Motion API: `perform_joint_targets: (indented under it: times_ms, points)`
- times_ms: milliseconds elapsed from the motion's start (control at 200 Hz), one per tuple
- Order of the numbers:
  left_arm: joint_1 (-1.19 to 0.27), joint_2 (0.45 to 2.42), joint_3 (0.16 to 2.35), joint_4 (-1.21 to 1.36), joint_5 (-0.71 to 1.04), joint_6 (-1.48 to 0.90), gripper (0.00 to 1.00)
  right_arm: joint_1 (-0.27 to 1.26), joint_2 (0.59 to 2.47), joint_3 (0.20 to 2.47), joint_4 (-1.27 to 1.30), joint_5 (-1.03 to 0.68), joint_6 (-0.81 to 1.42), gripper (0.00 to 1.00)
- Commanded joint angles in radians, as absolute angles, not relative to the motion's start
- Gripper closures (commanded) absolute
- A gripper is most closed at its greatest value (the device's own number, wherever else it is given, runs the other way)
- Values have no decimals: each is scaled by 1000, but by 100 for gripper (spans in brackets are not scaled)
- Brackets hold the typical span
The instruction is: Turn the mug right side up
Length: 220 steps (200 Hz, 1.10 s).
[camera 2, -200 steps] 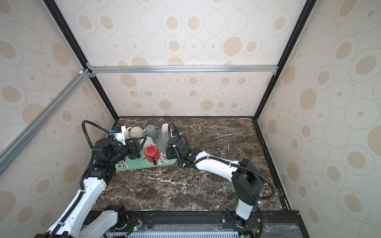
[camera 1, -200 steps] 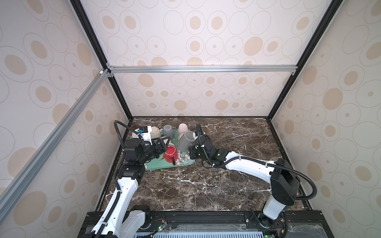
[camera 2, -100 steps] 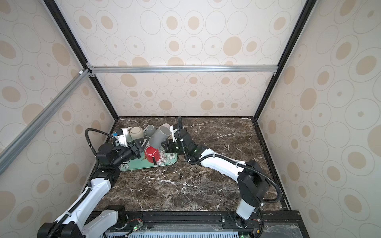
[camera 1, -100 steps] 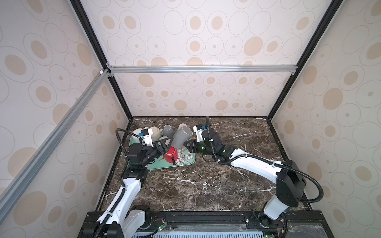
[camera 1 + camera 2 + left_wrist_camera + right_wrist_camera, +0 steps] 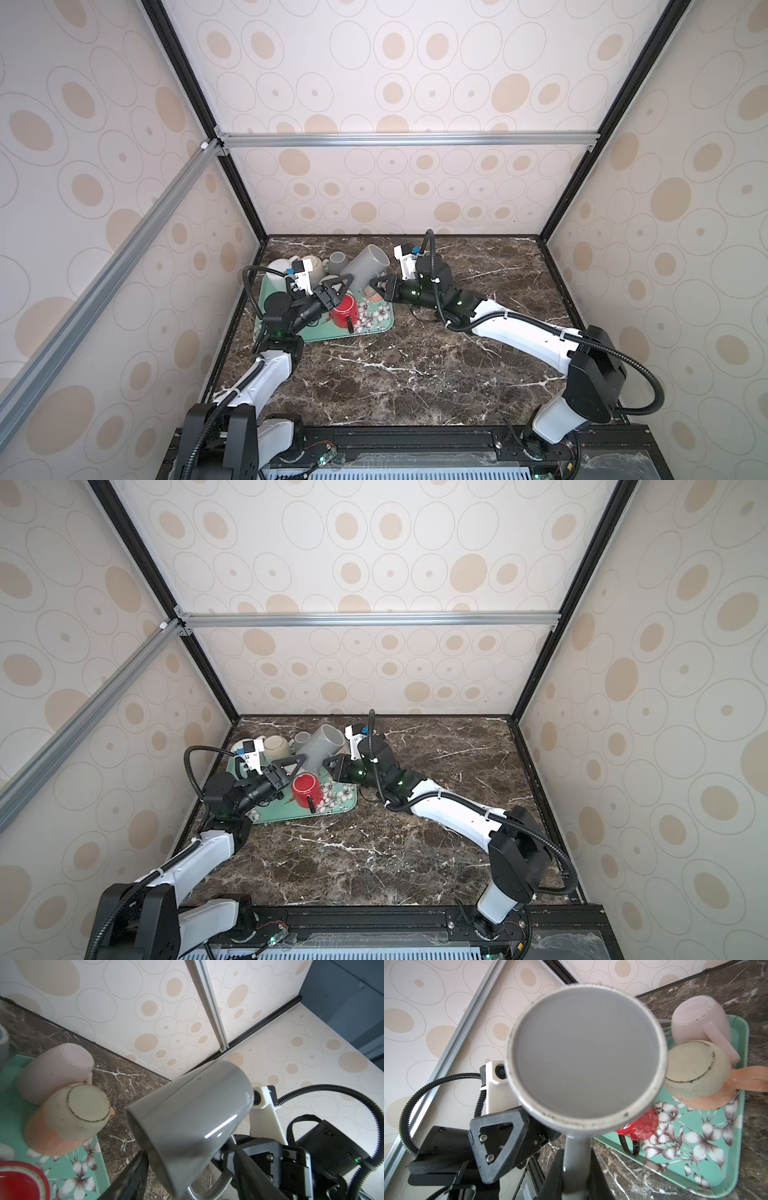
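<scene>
Mid-flip: right fingers (image 5: 553, 1180) clamp the grey mug (image 5: 365, 266) by its handle, tilted above the tray (image 5: 374, 328), centre-left. Left fingers (image 5: 500, 1126) spread beside its mouth. Next, probably: rotate further, then set it upright.

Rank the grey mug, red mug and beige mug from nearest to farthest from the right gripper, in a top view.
1. grey mug, handle gripped in the right gripper.
2. red mug, front left of it.
3. beige mug, back left.
</scene>
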State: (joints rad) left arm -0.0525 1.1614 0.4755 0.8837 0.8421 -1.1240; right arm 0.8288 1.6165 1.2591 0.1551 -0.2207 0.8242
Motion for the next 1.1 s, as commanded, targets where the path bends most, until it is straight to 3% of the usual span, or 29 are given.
perform_joint_targets:
  times_ms: [0, 165, 370, 560, 635, 855, 1095]
  points:
    - [-56, 1183, 511, 1129, 933, -1257, 34, 821, 1607, 1285, 302, -260, 847, 100]
    - [-57, 1239, 535, 1431, 974, -1457, 42, 804, 1623, 1274, 328, -286, 902, 100]
    - [-57, 1305, 554, 1656, 977, -1642, 70, 791, 1654, 1267, 373, -336, 963, 100]
    - [-57, 1304, 565, 1650, 982, -1642, 100, 789, 1653, 1269, 312, -334, 944, 100]
    - [-57, 1287, 574, 1593, 985, -1602, 100, 788, 1641, 1268, 280, -325, 925, 97]
    - [-60, 1200, 645, 1201, 1015, -1357, 100, 786, 1559, 1263, 107, -246, 820, 64]
    - [-119, 1156, 963, 215, 867, -683, 100, 782, 1407, 1215, -193, -24, 662, 56]
